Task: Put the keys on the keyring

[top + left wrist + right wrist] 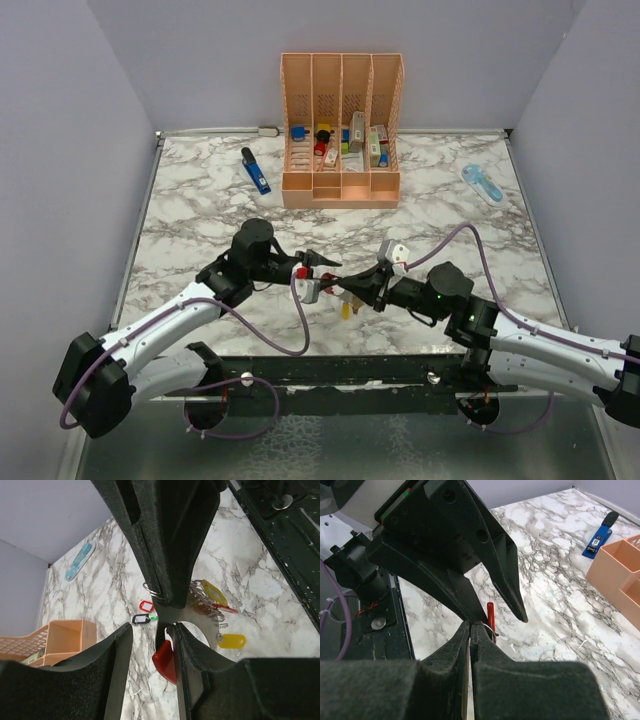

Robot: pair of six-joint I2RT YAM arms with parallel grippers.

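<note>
The keyring hangs above the table, near the middle of its near edge, where the two arms meet tip to tip. The right gripper is pressed shut, its black padded fingers pinching what looks like the grey, flat metal half of the loop. The glossy red plastic half reaches into the gap of the left gripper. There it lies against one foam-faced finger and clear of the other, so those jaws stand partly apart, clamping nothing. Just beside the right gripper's tips hangs a cluster of keys with yellow and red tags on thin wire rings. A loose red tag, a black one and a green one lie on the marble-patterned top below. A peach slotted organiser stands at the far edge, with a blue pen-like tool to its left and a pale blue oblong gadget to its right.
</note>
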